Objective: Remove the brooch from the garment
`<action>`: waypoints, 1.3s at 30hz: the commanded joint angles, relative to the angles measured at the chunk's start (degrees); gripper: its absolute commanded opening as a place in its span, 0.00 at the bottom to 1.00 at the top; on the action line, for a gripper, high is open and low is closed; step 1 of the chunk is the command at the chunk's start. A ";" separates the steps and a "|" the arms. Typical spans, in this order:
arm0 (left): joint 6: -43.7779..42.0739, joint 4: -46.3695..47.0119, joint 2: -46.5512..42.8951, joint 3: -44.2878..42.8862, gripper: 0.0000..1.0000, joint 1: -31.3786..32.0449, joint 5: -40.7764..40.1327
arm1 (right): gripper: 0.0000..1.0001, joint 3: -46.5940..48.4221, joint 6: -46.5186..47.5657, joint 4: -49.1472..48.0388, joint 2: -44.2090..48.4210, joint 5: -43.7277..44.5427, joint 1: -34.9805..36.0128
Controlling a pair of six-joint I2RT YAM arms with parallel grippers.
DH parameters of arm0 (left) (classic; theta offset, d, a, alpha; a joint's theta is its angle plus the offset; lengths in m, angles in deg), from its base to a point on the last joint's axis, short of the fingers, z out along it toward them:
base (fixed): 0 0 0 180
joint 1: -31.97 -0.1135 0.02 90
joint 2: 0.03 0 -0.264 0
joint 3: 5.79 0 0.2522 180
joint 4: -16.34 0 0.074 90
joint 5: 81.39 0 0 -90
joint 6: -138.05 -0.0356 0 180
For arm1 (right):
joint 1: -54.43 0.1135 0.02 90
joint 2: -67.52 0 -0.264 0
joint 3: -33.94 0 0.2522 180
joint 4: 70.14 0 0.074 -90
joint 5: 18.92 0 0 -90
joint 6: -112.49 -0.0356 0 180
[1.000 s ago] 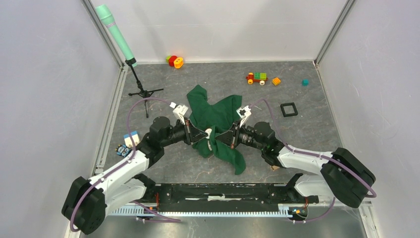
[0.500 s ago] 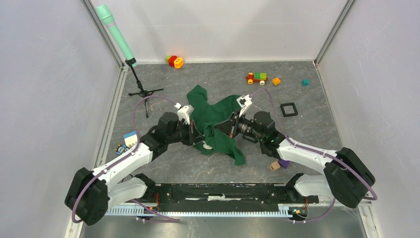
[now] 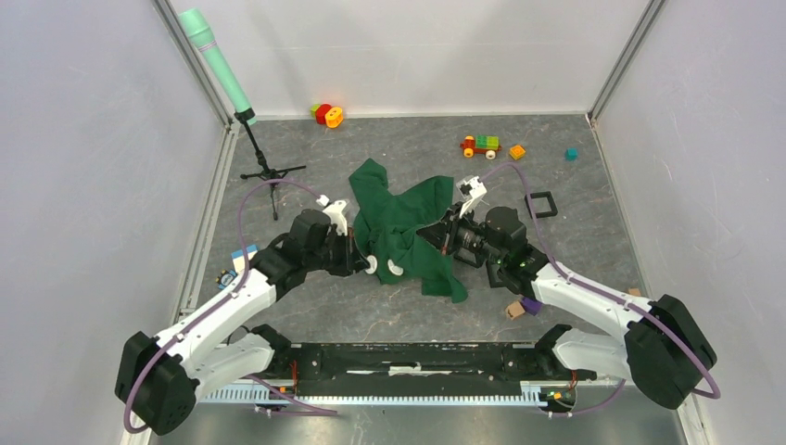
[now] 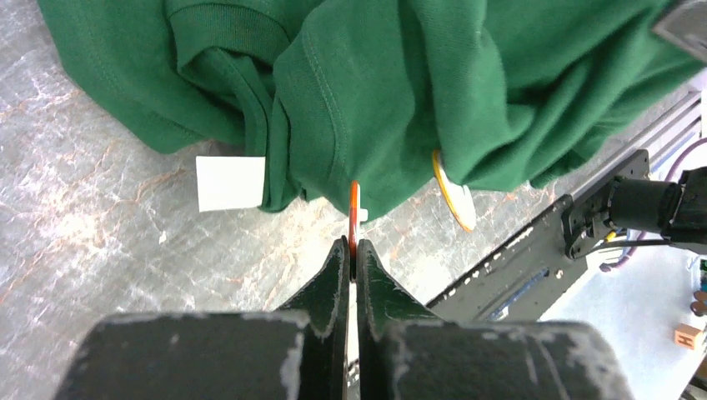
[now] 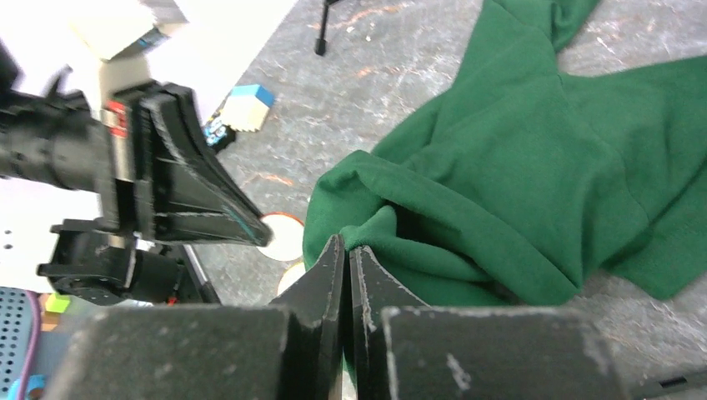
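Observation:
The green garment [image 3: 408,227] lies bunched mid-table. In the left wrist view my left gripper [image 4: 351,243] is shut on the brooch [image 4: 353,208], a thin white disc with an orange rim seen edge-on at the garment's [image 4: 375,92] hem. A second white disc [image 4: 454,193] hangs at the hem to the right. From above, the left gripper [image 3: 363,261] is at the garment's left lower edge and the brooch [image 3: 372,266] is at its tips. My right gripper [image 5: 346,243] is shut on a fold of the garment [image 5: 517,192], on its right side in the top view [image 3: 439,237].
A white label [image 4: 231,183] sticks out of the hem. A microphone on a stand [image 3: 264,167] is at the back left, toys [image 3: 480,146] at the back, a black square frame [image 3: 540,204] on the right, small blocks [image 3: 243,258] on the left and a brown cube [image 3: 514,310] near the right arm.
The two grippers have drawn slightly apart: the left a little to the left with the brooch, the right toward the back with the cloth. The garment's lower flap has shifted right.

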 commanded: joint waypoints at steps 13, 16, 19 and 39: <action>4.82 18.85 -2.53 1.21 0.02 -1.64 21.57 | 0.74 -5.43 5.34 -7.78 4.59 -9.45 0.47; 7.09 26.69 -1.95 2.43 0.02 -1.64 24.03 | 0.73 -7.21 3.36 -13.81 4.50 -13.82 0.69; 7.97 30.45 -1.63 2.50 0.02 -1.68 25.45 | 0.70 -7.46 2.46 -16.36 4.27 -15.74 1.08; 9.99 35.23 -3.47 3.91 0.02 -1.65 27.12 | 0.45 -8.64 -10.62 -36.61 -2.88 -19.36 2.08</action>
